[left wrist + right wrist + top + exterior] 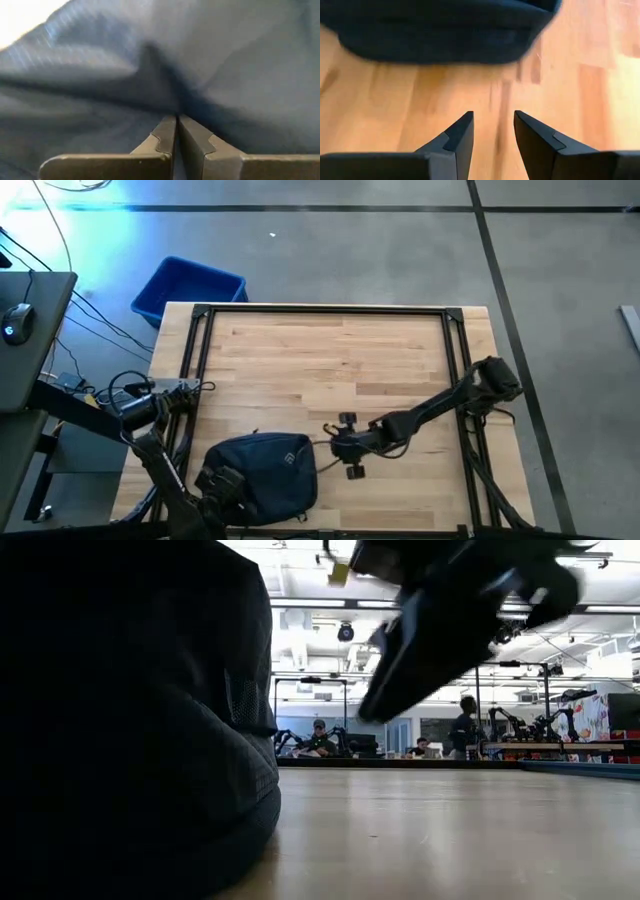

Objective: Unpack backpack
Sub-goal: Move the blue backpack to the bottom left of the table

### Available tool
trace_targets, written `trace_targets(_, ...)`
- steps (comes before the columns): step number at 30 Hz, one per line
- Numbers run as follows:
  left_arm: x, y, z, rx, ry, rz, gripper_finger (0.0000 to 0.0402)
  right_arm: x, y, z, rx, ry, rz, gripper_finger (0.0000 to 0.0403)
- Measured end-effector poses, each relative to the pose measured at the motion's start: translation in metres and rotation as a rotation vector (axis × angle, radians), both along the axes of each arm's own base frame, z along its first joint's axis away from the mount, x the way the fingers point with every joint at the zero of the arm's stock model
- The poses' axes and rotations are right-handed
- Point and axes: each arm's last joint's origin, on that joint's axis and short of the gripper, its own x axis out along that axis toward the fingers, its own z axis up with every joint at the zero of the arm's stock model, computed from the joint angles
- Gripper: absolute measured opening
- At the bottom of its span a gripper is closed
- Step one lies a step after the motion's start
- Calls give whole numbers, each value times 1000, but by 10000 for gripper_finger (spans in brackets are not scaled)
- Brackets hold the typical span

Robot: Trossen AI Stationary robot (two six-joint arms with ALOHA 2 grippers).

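The dark navy backpack (262, 473) lies flat on the table near its near edge, left of centre, white logo up; it fills the left of the low view (130, 720) and shows in the right wrist view (440, 30). My left gripper (222, 483) is at the backpack's left near side, shut against its fabric (177, 120). My right gripper (335, 445) hovers just right of the backpack, open over bare wood (494, 132), fingers pointing toward the bag. My left gripper is shut with its fingertips (167, 127) against a fold of the backpack's navy fabric (165, 75). The fabric bunches right at the fingertips; whether a layer sits between them cannot be told.
A bright blue plastic bin (188, 288) stands on the floor beyond the table's far left corner. A black frame (330, 310) runs around the tabletop. The far half of the table (340, 355) is bare wood. People sit in the room behind (320, 740).
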Motion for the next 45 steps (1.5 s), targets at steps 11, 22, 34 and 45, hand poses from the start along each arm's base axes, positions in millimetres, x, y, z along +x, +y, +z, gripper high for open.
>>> trace_targets(11,-25,-9,-15,-115,115,100,0,64,29,-46,54,-115,147,123)
trace_targets(22,-37,-8,-13,-144,366,183,0,123,58,-47,32,-158,224,123)
trace_targets(34,-15,-10,29,-131,235,177,0,86,47,6,-194,-4,197,97)
trace_targets(45,-5,-16,4,-87,184,153,0,67,45,-45,33,-264,211,28)
